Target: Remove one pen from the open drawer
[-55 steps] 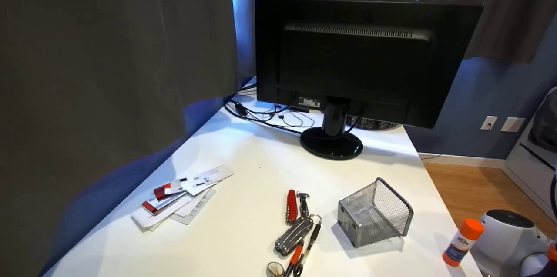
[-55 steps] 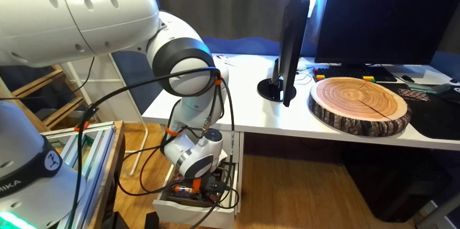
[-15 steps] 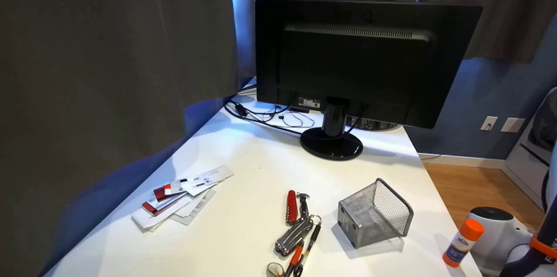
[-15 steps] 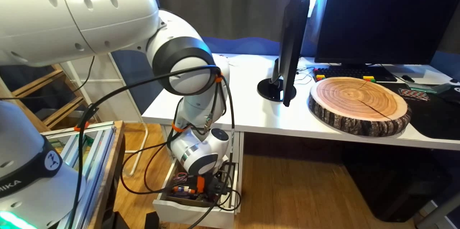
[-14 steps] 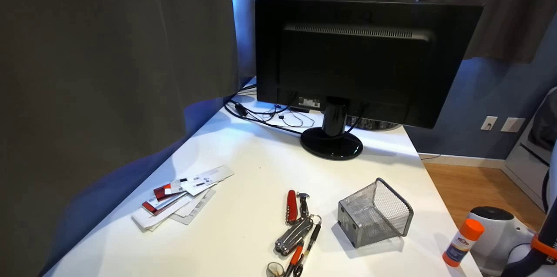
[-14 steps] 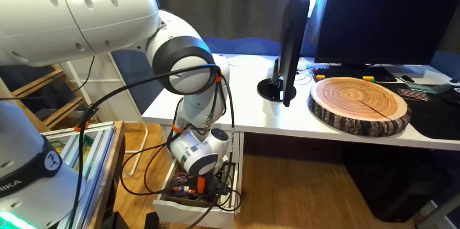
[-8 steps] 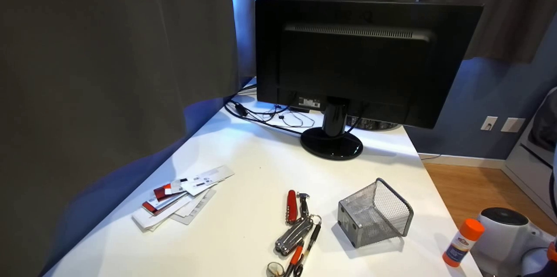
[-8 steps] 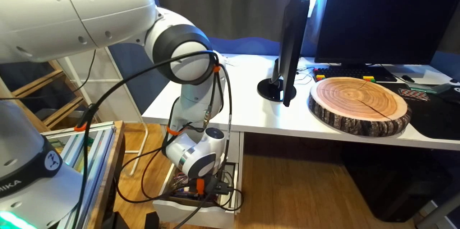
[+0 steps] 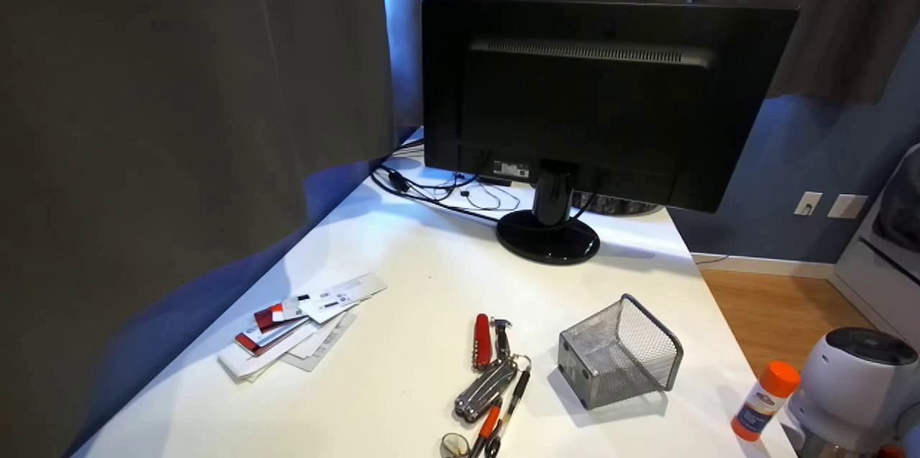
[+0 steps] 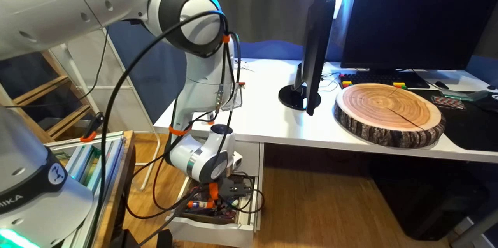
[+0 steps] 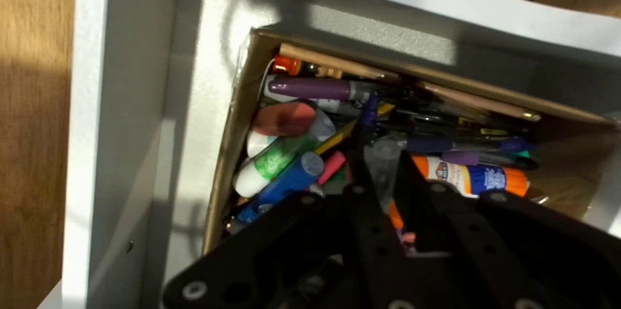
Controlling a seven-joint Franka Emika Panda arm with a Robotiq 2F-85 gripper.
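The open drawer holds a cardboard box packed with markers, pencils and glue sticks. My gripper points down into it in the wrist view, its dark fingers close together with a narrow gap. A grey, clear-looking shape fills the upper gap, and a purple tip shows just past one finger. Whether either is held or lies below I cannot tell. In this dark jumble I cannot pick out the pen. In an exterior view the arm's wrist hangs over the drawer; cables and housing hide the fingertips.
Cables loop around the gripper above the drawer side. The white desk overhangs the drawer at the back. On it stand a monitor, a tipped mesh basket, an upright glue stick and a multitool.
In the last half second the arm has risen clearly, its elbow moving up and slightly left. The wrist and gripper housing sit higher, uncovering more of the drawer's contents.
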